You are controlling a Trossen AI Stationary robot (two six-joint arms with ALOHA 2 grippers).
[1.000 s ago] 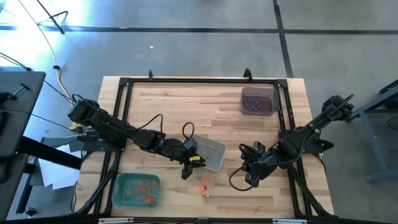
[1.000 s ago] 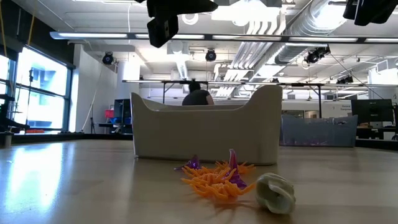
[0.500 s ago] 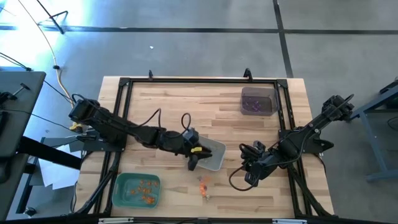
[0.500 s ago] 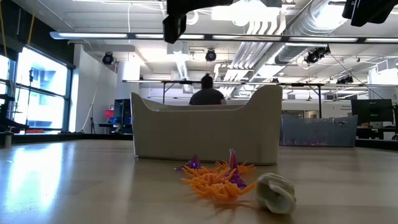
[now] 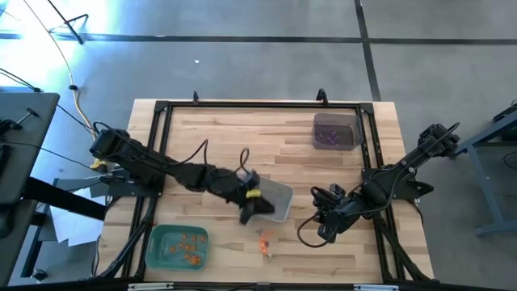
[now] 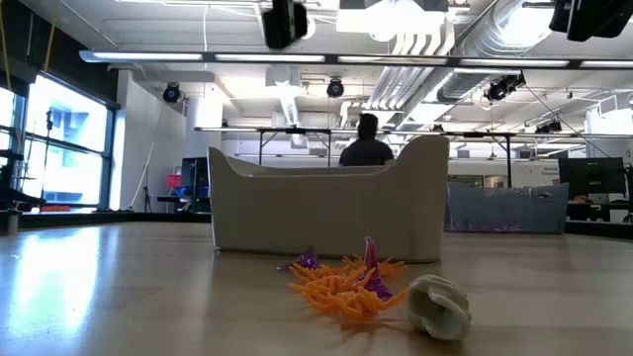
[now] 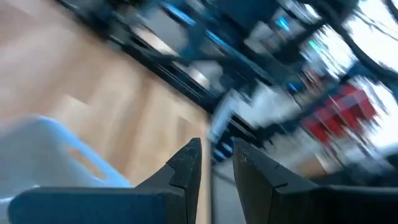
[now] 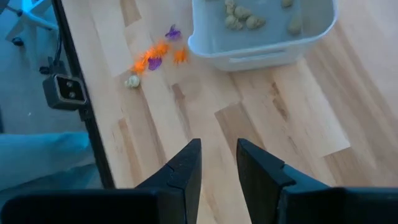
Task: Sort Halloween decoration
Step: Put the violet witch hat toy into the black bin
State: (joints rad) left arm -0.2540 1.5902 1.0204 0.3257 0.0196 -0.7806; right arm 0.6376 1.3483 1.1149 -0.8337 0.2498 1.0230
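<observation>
Halloween trinkets point(image 6: 348, 285) left to sort lie in a small heap on the wooden table point(image 5: 210, 137), near its front edge: spiky orange pieces, a few purple ones point(image 8: 154, 62) and one pale whitish piece point(image 6: 438, 305) just to their right in the low view. Just behind the heap stands the pale grey tray point(image 8: 261, 34), holding several beige pieces; a green tray point(image 5: 178, 246) with orange bits sits at the near left, and a dark tray point(image 5: 336, 131) with purple bits at the far right. The left gripper point(image 5: 250, 208) hangs over the grey tray's near left edge, its fingers point(image 7: 186, 165) a narrow gap apart with nothing visible between them. The right gripper point(image 8: 217, 165) waits right of the heap, fingers likewise slightly parted and empty. Next would be descending onto the heap and isolating a single piece without scattering the tangled rest.
</observation>
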